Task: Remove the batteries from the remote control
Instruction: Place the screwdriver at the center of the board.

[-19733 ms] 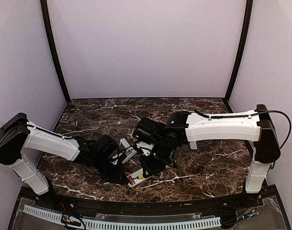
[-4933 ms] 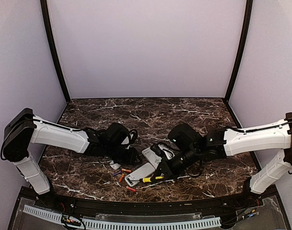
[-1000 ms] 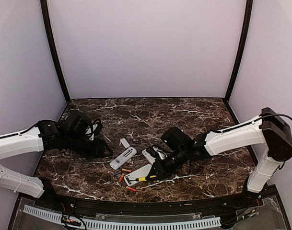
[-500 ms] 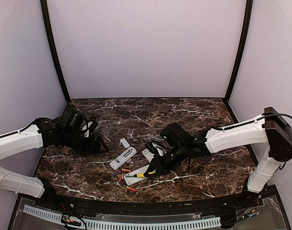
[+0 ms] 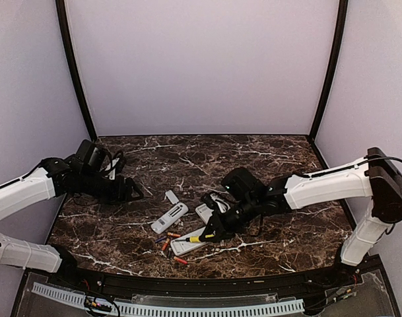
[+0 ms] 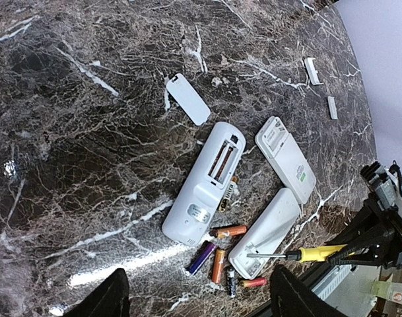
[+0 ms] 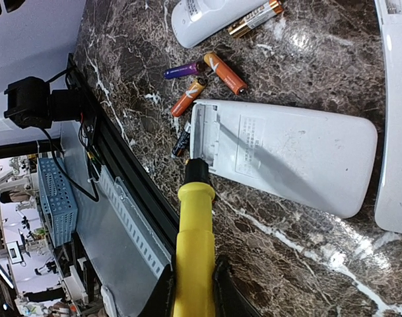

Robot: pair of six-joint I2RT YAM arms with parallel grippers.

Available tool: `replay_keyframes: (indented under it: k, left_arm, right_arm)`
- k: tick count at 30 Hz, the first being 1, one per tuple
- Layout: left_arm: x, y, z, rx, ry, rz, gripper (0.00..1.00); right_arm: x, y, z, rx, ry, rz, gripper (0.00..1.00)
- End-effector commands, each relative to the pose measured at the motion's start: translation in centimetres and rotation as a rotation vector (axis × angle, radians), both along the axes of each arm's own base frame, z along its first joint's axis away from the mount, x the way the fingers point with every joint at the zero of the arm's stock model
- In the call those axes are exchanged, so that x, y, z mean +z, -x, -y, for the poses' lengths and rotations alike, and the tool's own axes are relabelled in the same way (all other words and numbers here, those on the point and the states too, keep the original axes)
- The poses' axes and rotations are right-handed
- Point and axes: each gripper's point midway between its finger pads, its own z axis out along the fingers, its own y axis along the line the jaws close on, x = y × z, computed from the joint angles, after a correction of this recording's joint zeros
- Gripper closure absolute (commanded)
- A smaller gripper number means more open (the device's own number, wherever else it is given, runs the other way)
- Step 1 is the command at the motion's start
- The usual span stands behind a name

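Right pincer (image 7: 193,290) clamped on yellow screwdriver (image 7: 195,224), tip at near remote (image 7: 286,155) open end. Left pincer (image 5: 131,191) spread wide, empty, well apart from that remote.

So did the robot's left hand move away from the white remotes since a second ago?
Yes. The left gripper has pulled back to the left and toward the far side, so it is now farther from the leftmost remote, which stayed put.

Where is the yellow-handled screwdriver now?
The yellow-handled screwdriver is clamped in the right gripper, front-centre, tip at the nearest white plastic remote's open end, beside loose batteries.
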Motion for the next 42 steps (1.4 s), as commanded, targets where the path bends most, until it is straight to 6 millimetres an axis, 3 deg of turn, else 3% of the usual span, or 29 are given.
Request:
replay_keyframes:
  k: [1, 7, 8, 10, 14, 20, 27, 32, 42]
  left_arm:
    - [1.7, -0.9, -1.1, 0.002, -0.016, 0.053, 0.27]
    - [4.3, -3.9, -4.0, 0.074, -0.068, 0.152, 0.21]
    - [6.4, -5.7, -5.8, 0.124, -0.066, 0.238, 0.16]
    - [7.4, -6.7, -7.5, 0.172, -0.062, 0.278, 0.14]
    - [8.9, -8.1, -11.6, 0.273, -0.072, 0.352, 0.11]
    - [10.4, -7.8, -15.7, 0.397, -0.209, 0.447, 0.1]
    - [10.8, -6.9, -16.2, 0.425, -0.22, 0.481, 0.1]
    - [11.0, -6.9, -15.7, 0.419, -0.179, 0.486, 0.1]
    - [9.8, -7.4, -15.1, 0.415, -0.144, 0.437, 0.1]
  right_arm:
    - [3.6, -1.4, -0.1, -0.034, -0.027, 0.124, 1.0]
    - [5.6, -4.6, 4.0, -0.202, 0.099, 0.304, 1.0]
    - [5.9, -7.0, 7.1, -0.316, 0.166, 0.368, 1.0]
    - [5.8, -8.3, 8.6, -0.359, 0.172, 0.387, 1.0]
    - [5.8, -11.0, 10.3, -0.443, 0.139, 0.441, 1.0]
    - [5.0, -15.1, 11.7, -0.553, 0.105, 0.522, 1.0]
    - [1.8, -17.2, 12.3, -0.603, 0.177, 0.533, 1.0]
    - [-0.8, -16.9, 12.5, -0.64, 0.181, 0.481, 1.0]
    - [-3.8, -16.6, 13.0, -0.674, 0.226, 0.425, 0.96]
